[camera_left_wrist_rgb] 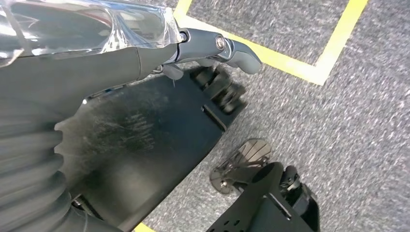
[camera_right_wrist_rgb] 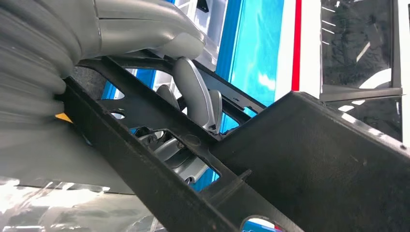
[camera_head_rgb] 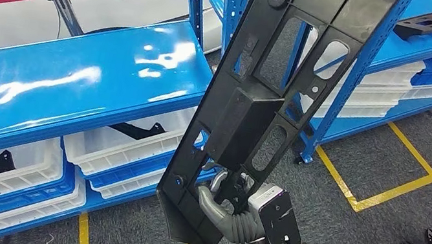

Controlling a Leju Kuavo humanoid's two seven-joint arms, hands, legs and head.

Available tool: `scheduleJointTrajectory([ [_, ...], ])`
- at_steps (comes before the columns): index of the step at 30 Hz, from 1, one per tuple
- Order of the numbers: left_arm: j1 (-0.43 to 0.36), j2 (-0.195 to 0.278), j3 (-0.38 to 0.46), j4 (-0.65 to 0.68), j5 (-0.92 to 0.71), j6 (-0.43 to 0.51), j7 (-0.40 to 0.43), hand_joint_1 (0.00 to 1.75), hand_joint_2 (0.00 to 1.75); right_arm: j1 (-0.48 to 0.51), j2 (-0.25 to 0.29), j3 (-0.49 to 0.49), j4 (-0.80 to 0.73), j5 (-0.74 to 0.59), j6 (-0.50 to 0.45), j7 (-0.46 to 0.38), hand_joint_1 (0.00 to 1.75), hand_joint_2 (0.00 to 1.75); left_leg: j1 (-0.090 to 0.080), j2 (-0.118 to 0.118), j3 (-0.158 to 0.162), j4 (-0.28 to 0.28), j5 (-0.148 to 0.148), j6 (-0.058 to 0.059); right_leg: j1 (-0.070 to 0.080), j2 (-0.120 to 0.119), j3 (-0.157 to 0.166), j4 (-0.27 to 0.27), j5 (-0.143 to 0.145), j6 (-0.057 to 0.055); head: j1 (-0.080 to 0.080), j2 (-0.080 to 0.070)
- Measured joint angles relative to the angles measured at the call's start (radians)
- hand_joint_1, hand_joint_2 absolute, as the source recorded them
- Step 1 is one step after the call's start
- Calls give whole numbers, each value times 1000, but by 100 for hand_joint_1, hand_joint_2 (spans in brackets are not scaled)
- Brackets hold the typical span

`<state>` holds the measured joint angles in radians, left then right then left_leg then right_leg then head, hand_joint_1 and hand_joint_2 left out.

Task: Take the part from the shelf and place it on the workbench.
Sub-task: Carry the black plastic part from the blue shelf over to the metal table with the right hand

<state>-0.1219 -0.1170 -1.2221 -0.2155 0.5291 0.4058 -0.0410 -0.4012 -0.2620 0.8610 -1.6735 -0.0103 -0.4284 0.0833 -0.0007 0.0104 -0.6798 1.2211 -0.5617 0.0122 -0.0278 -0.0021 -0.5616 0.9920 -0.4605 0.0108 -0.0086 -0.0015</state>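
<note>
The long black plastic part [camera_head_rgb: 269, 98] is held up in the air, clamped near its lower end by the right hand [camera_head_rgb: 223, 205]. The left hand [camera_left_wrist_rgb: 212, 48] hangs down; its state cannot be told. The tall part could be bumped against the blue shelf [camera_head_rgb: 74, 90].
</note>
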Motion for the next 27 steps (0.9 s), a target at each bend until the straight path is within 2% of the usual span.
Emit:
scheduleJointTrajectory([
  [1, 0, 0, 0, 0, 3, 0, -1, 0, 175, 0, 0, 0, 0, -1, 3, 0, 175, 175, 2, 0, -3, 40, -13, -1, 1, 1, -10, 0, 7, -1, 0, 0],
  [2, 0, 0, 0, 0, 8, 0, -4, 0, 175, 0, 0, 0, 0, -2, 6, 0, 175, 175, 2, 0, 10, 44, -4, 0, 3, 2, -19, 0, 15, -1, 0, 0],
  [3, 0, 1, 0, 0, 14, -1, -9, 0, 175, -1, 0, 0, 0, -5, 10, 0, 175, 175, 0, -1, 42, 9, 20, 5, 5, 4, -27, 0, 22, 0, 0, 0],
  [4, 0, 2, 0, 0, 21, -3, -15, 0, 175, -2, 0, 0, -1, -7, 14, -1, 175, 175, -3, -3, 89, -56, 50, 14, 7, 5, -33, 0, 28, 0, 0, 0],
  [6, -1, 7, 1, 1, 31, -7, -27, 0, 175, -6, 1, 0, -2, -11, 18, -2, 175, 175, -11, -10, 186, -212, 76, 37, 8, 6, -40, -1, 40, 5, 0, 0],
  [7, -1, 10, 1, 2, 34, -10, -30, 0, 175, -8, 1, 0, -2, -12, 20, -2, 175, 175, -16, -13, 214, -261, 77, 46, 5, 6, -42, -3, 47, 10, 0, 0],
  [8, -1, 13, 2, 2, 37, -11, -32, 0, 175, -9, 2, 0, -3, -13, 21, -3, 175, 175, -20, -15, 225, -286, 74, 52, 2, 5, -43, -5, 55, 16, 0, 0],
  [10, -1, 14, 3, 3, 38, -13, -35, 0, 175, -10, 3, 0, -3, -15, 24, -3, 175, 175, -23, -15, 224, -302, 93, 57, -1, 6, -47, -10, 66, 29, 0, 0],
  [11, -1, 14, 3, 3, 38, -13, -35, 0, 175, -10, 4, 0, -3, -16, 25, -4, 175, 175, -21, -13, 221, -314, 107, 59, 2, 7, -54, -2, 56, 33, 1, 0],
  [12, -2, 13, 4, 3, 37, -12, -36, 0, 175, -11, 4, 0, -3, -17, 25, -5, 175, 175, -18, -11, 217, -325, 122, 60, 5, 7, -65, 20, 30, 36, 2, 0],
  [13, -2, 13, 4, 3, 35, -10, -35, 0, 175, -11, 2, 0, -3, -18, 25, -5, 175, 175, -15, -10, 210, -333, 135, 59, 8, 8, -84, 67, -13, 38, 3, 0],
  [15, -2, 12, 4, 3, 31, -3, -34, 0, 175, -9, 1, 1, -3, -20, 23, -7, 175, 175, -15, -6, 187, -331, 153, 60, 9, 8, -124, 198, -99, 41, 6, 0],
  [16, -2, 12, 4, 3, 30, 0, -32, 0, 175, -8, 0, 2, -3, -21, 21, -8, 175, 175, -14, -5, 174, -327, 160, 60, 9, 7, -134, 252, -118, 44, 7, 0],
  [17, -2, 12, 4, 3, 29, 3, -32, 0, 175, -7, -1, 2, -3, -22, 20, -9, 175, 175, -13, -4, 161, -322, 167, 58, 7, 7, -127, 273, -111, 47, 7, 0],
  [18, -2, 12, 4, 3, 29, 4, -30, 0, 175, -6, -1, 2, -3, -22, 18, -10, 175, 175, -11, -2, 148, -315, 171, 55, 4, 6, -103, 256, -88, 51, 7, 0],
  [19, -2, 12, 4, 3, 29, 5, -29, 0, 175, -7, -2, 2, -3, -23, 16, -11, 175, 175, -7, -1, 134, -304, 175, 51, 0, 5, -62, 206, -59, 56, 7, 0],
  [20, -2, 13, 4, 3, 28, 5, -27, 0, 175, -7, -3, 2, -3, -22, 14, -12, 175, 175, -6, -1, 119, -289, 176, 46, -3, 3, -14, 137, -43, 63, 7, 0],
  [21, -2, 13, 4, 3, 28, 6, -25, 0, 175, -7, -3, 2, -3, -22, 12, -13, 175, 175, -5, 0, 104, -272, 175, 42, -3, 3, 26, 76, -38, 64, 8, 0],
  [22, -3, 14, 4, 3, 28, 8, -23, 0, 175, -7, -3, 2, -3, -22, 10, -14, 175, 175, -5, 0, 91, -257, 176, 37, -3, 4, 49, 33, -40, 62, 8, 0],
  [23, -3, 15, 4, 3, 28, 9, -22, 0, 175, -7, -2, 2, -3, -21, 9, -15, 175, 175, -7, 0, 81, -246, 179, 33, -1, 5, 55, 14, -47, 55, 8, 0],
  [25, -3, 16, 4, 3, 28, 11, -22, 0, 175, -7, -2, 2, -3, -21, 8, -18, 175, 175, -5, 0, 70, -237, 186, 28, 0, 4, 40, 16, -41, 33, 8, 0],
  [26, -2, 17, 4, 3, 29, 12, -22, 0, 175, -6, -3, 2, -3, -21, 7, -18, 175, 175, -3, -1, 63, -228, 177, 25, 0, 3, 31, 17, -35, 23, 7, 0],
  [27, -2, 18, 4, 3, 29, 12, -22, 0, 175, -5, -3, 2, -4, -21, 7, -19, 175, 175, -1, -2, 52, -203, 150, 20, -1, 2, 22, 17, -26, 14, 6, 0],
])
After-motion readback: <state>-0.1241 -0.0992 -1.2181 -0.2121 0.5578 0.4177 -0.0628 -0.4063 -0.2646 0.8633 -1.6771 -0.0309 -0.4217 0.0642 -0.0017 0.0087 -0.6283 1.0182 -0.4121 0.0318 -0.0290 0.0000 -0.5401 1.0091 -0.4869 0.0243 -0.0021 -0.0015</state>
